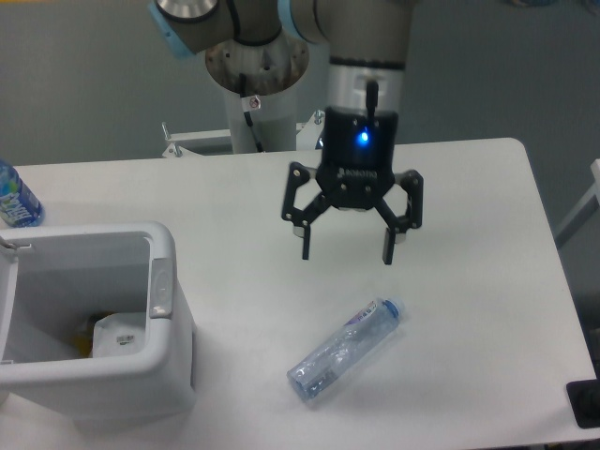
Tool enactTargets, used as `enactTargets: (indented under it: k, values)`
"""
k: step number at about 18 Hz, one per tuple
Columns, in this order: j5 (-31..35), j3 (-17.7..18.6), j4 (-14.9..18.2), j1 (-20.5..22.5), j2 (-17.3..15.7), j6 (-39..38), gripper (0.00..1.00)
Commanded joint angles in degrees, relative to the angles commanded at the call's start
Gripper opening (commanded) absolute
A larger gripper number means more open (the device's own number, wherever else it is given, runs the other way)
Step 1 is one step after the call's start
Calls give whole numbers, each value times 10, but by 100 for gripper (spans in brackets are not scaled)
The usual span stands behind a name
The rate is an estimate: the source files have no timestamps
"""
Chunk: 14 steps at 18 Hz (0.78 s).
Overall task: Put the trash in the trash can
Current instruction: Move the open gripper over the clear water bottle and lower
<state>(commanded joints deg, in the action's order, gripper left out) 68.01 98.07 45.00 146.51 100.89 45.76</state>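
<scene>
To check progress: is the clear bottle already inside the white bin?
No, the clear bottle lies on the table, right of the bin.

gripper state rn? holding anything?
Gripper: open, fingers spread wide, holding nothing. It hangs above the table, with the clear plastic bottle lying on the table below it in the picture, untouched.

white table [469, 187], trash can [164, 375], clear bottle [342, 352], labelled bottle [14, 202]

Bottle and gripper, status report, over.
Gripper open, empty, above the table. Clear bottle lying on its side well below it, untouched. White packet already inside trash can. Nothing in the way.
</scene>
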Motion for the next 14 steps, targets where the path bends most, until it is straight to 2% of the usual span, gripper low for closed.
enactTargets:
  k: [3,6,9,14]
  values:
    - [32,10,-1,-1,37,80,100]
    - [49,4,-3,-2,76,129,100]
    - [58,-3,-8,-4,116,132,100]
    - [61,-45,-13,-18,176,131,100]
